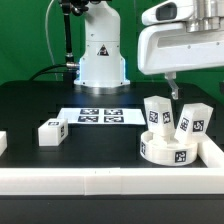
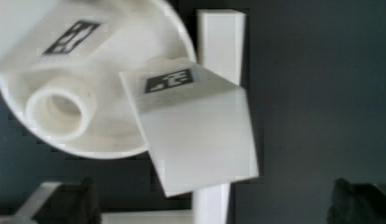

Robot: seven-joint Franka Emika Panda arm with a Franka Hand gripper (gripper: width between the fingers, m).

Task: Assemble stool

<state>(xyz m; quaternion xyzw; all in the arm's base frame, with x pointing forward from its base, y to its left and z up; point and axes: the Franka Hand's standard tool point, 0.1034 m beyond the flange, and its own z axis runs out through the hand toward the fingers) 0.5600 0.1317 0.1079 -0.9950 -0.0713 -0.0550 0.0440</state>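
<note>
The round white seat disc (image 1: 163, 150) lies at the exterior view's right, near the front rail. Two blocky white legs (image 1: 157, 112) (image 1: 192, 121) stand in it, each with black-and-white tags. A loose leg (image 1: 52, 130) lies on the black table at the left, and another white part (image 1: 3, 143) shows at the far left edge. My gripper (image 1: 172, 90) hangs open just above the seat and its legs, holding nothing. In the wrist view the seat disc (image 2: 80, 95) and a tagged leg (image 2: 199, 135) fill the picture, and my gripper (image 2: 208, 205) has dark fingertips (image 2: 57, 200) spread wide on either side.
The marker board (image 1: 100, 115) lies flat in the middle of the table, in front of the robot base (image 1: 100, 55). A long white border rail (image 1: 100, 185) runs along the front edge and up the right side, and the rail (image 2: 216, 40) is close behind the leg in the wrist view.
</note>
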